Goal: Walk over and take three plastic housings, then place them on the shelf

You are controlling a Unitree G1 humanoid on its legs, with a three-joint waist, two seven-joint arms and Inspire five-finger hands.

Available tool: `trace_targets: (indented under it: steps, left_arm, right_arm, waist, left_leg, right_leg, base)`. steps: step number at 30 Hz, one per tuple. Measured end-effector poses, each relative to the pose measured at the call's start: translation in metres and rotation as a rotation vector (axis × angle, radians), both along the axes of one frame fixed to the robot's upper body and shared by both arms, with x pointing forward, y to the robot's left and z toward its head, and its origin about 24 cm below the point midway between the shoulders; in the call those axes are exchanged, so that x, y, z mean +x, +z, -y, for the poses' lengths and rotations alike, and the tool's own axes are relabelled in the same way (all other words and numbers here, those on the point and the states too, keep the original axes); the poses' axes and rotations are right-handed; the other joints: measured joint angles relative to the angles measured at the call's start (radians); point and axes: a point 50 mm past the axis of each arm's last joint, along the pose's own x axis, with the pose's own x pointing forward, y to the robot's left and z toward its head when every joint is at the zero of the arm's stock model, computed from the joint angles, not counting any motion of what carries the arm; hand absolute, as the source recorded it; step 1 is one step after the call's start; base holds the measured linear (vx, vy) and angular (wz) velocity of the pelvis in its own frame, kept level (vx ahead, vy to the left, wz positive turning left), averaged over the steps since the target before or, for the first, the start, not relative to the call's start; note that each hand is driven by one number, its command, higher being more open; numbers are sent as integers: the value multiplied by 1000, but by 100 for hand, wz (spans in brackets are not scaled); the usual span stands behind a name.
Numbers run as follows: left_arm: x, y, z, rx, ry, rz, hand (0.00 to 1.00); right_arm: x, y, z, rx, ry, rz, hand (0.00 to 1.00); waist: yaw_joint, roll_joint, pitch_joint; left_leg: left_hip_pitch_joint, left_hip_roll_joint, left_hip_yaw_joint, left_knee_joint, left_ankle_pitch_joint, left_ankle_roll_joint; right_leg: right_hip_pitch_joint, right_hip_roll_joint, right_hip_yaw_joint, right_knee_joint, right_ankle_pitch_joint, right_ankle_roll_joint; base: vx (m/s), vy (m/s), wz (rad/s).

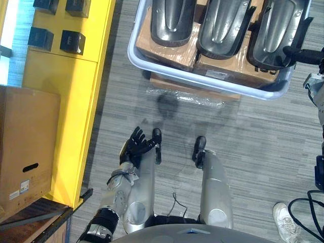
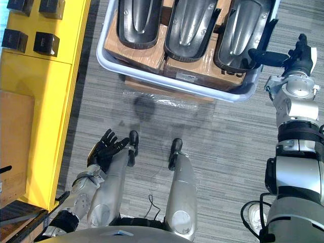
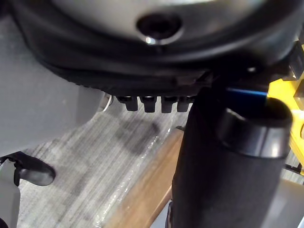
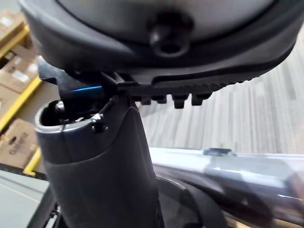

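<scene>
housings (image 2: 191, 25): three, dark and glossy, side by side in pale tray (image 2: 167, 82), top of frame | right hand (image 2: 299, 53): spread, thumb at rightmost housing (image 2: 235, 35) rim | left hand (image 2: 104, 148): spread, idle, lower left | handling: likely light, stiff, slick; grip by rim

My left arm (image 1: 119, 190) hangs low and bent, the forearm running forward from the lower left. The left hand (image 1: 135, 145) at its end is slack, its fingers (image 1: 144, 147) fanned out and nearly straight. In its wrist camera I see the fingers in a short row, with the thumb (image 3: 228, 166) standing straight beside them. My right arm (image 2: 296, 121) is stretched far forward along the right side, wrist level. The right hand (image 2: 300, 54) sits at the end of that reach, fingers straight and the thumb (image 2: 271, 55) stuck out sideways toward my left. In the right wrist camera that thumb juts well clear of the finger row.
</scene>
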Motion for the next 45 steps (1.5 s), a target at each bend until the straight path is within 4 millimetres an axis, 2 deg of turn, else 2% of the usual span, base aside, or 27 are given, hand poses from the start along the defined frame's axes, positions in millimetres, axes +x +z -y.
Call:
trace_targets:
  steps: [2,6,8,19,25,28,31,32,35,37,39,40,42,43,45]
  left_arm:
    - [1,2,2,-3,-5,8,100]
    - [1,3,1,-1,-7,15,100]
    - [2,4,1,-4,-10,23,100]
    - [2,3,1,-4,-7,22,100]
    - [-3,-4,-2,7,9,-7,100]
    - [-5,-7,-4,15,29,-25,100]
    - [-14,-12,-7,19,51,-52,100]
    - [-20,-16,-11,25,81,-75,100]
    - [-28,-19,-14,43,137,-127,100]
    - [-32,-20,-25,99,210,-185,100]
    - [-33,-15,-46,108,341,-201,100]
    - [-32,-11,-53,110,378,-194,100]
    - [-33,12,-78,131,503,-115,100]
    - [-32,20,-82,133,519,-81,100]
    - [-22,59,-88,111,549,96,100]
  right_arm:
    - [1,-11,1,7,5,-66,0]
    - [2,-6,3,3,4,-74,0]
    - [-6,-1,15,-36,-45,-96,0]
    - [-10,-7,20,-63,-101,-131,0]
    - [-15,-27,23,-79,-172,-131,0]
    - [-25,-31,31,-97,-242,-60,0]
    - [-29,-25,29,-96,-264,43,0]
    - [-30,-13,23,-112,-267,143,0]
    - [-44,8,13,-196,-265,315,0]
    - [-54,14,1,-248,-254,410,0]
    - [-60,6,-16,-301,-245,454,0]
    - [-63,1,-20,-302,-242,457,0]
    - [-69,-25,-34,-282,-232,435,0]
    - [-71,-31,-36,-282,-240,427,0]
    - [-73,-39,-41,-283,-270,418,0]
  waist:
    - [6,1,0]
    - [4,3,0]
    - [5,3,0]
    - [5,4,0]
    - [14,8,-2]
    - [27,8,-2]
    - [20,8,-3]
    - [7,8,-3]
    - [-2,7,-3]
    - [-5,-2,-34]
    - [-4,-33,-93]
    - [-4,-44,-102]
    - [-11,-89,-195]
    - [-14,-96,-220]
    - [-26,-101,-276]
  left_leg:
    - [-10,-5,-3,10,0,1]
    - [-26,-7,-11,11,2,2]
    - [-34,-11,-15,8,6,2]
    - [-28,-12,-19,12,7,1]
    - [16,-12,-28,7,6,1]
    - [52,-12,-29,-7,6,1]
    - [89,-14,-29,-24,6,1]
    - [120,-14,-29,-36,6,1]
    - [196,-11,-29,-69,5,-1]
    - [255,-6,-27,-103,2,-5]
    - [304,2,-27,-154,4,-12]
    - [327,2,-28,-171,5,-14]
    - [375,3,-40,-232,10,-22]
    - [381,2,-44,-247,11,-24]
    - [411,1,-60,-273,12,-25]
  right_leg:
    - [-10,-8,-6,15,-5,1]
    - [-19,-11,-15,17,-5,0]
    - [-27,-16,-21,21,-6,0]
    - [-22,-19,-25,29,-9,-4]
    - [36,-19,-42,9,-9,-4]
    - [74,-18,-50,-8,-9,-4]
    - [114,-18,-55,-26,-9,-3]
    - [145,-16,-58,-42,-8,-1]
    - [227,-10,-68,-80,-7,2]
    - [291,-1,-81,-121,-8,4]
    - [344,14,-91,-178,-7,6]
    - [368,16,-96,-194,-7,6]
    - [425,31,-105,-267,1,11]
    - [438,36,-109,-290,6,13]
    - [517,55,-133,-405,54,22]
  base:
    - [-9,-20,7]
    - [-2,-16,6]
    - [10,-21,8]
    - [12,-10,1]
    - [3,-10,3]
    - [4,-7,2]
    - [40,-33,1]
    - [57,-31,2]
    - [81,-31,3]
    - [104,-45,4]
    - [149,-52,1]
    - [177,-46,8]
    - [210,-28,11]
    - [272,-9,17]
    - [227,19,16]
